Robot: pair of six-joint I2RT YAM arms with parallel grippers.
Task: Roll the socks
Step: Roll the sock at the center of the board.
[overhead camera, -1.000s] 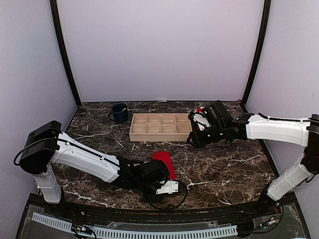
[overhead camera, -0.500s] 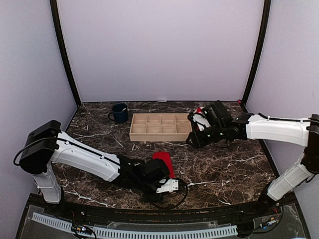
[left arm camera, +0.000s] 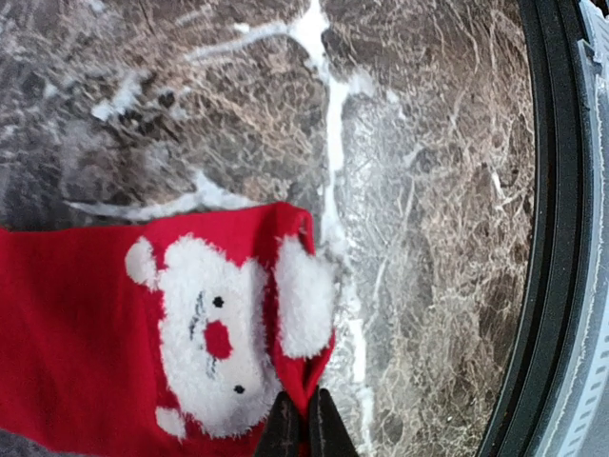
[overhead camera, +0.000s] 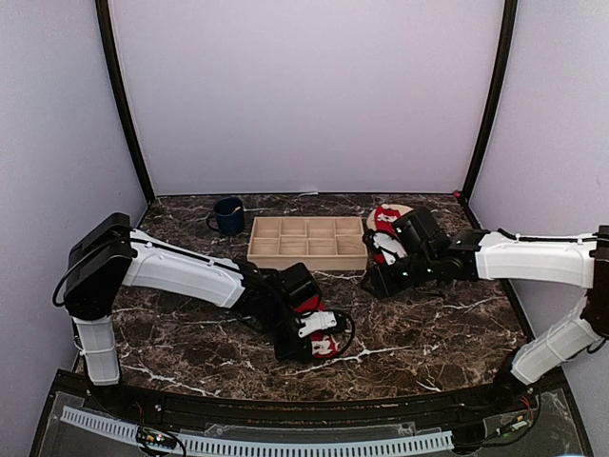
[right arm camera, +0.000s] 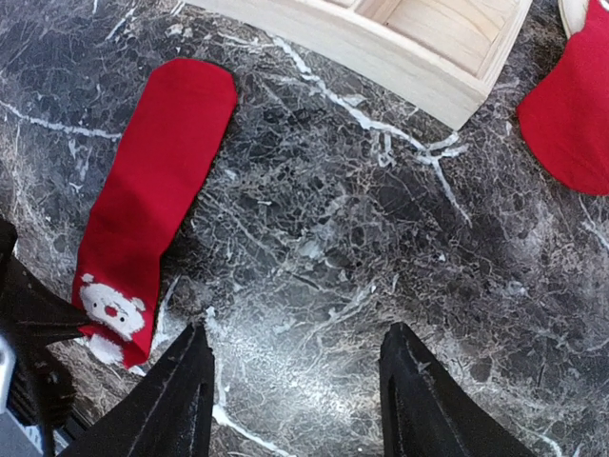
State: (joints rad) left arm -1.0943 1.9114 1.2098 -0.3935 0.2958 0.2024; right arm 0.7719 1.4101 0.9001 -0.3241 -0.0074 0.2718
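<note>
At six o'clock in the left wrist view, the left gripper (left arm camera: 304, 430) was pinched tight on the cuff corner of the near sock (left arm camera: 105, 333), which lay flat on the table (left arm camera: 428, 238), toe towards nine o'clock. The right gripper (right arm camera: 300, 386) hovered with jaws spread wide, the far sock (right arm camera: 569, 105) at its two o'clock. Thin, limp and light, the knit would probably sag and unroll; the cuff edge looked the best hold
</note>
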